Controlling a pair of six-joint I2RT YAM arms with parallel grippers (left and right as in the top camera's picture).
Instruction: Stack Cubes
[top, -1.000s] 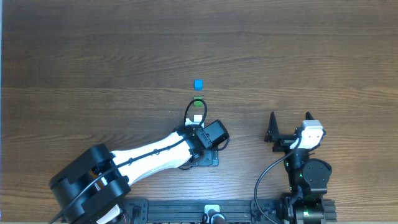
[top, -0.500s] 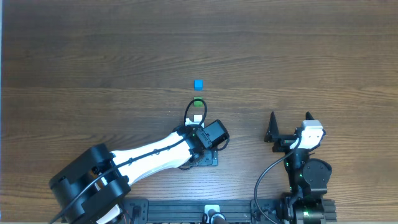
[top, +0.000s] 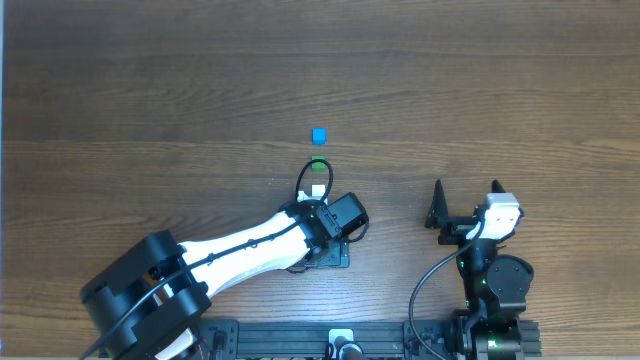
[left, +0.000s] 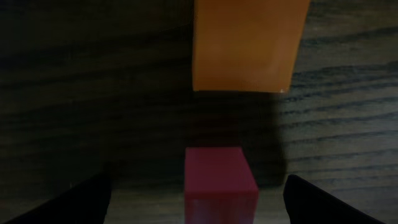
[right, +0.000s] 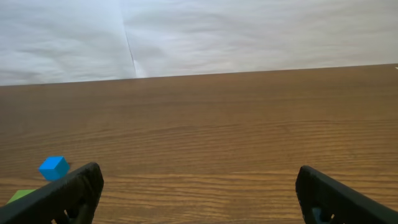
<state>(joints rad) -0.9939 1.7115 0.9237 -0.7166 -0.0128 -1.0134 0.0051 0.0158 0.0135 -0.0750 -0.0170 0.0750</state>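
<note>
Wooden table shows no stack yet, far as I can tell: left gripper sits spread wide around the red cube, orange cube just beyond, blue cube and green cube lie apart, right gripper spread and empty.

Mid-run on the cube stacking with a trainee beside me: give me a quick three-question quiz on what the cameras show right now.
1. True or false: the right gripper is shut on a cube.
2. Which colour is the cube between the open fingers of the left gripper? A blue, B red, C green.
3. In the left wrist view, what colour is the cube lying on the table just beyond the red cube?
Key: 1 false, it is open and empty. 2 B. 3 orange, the orange cube.
</note>
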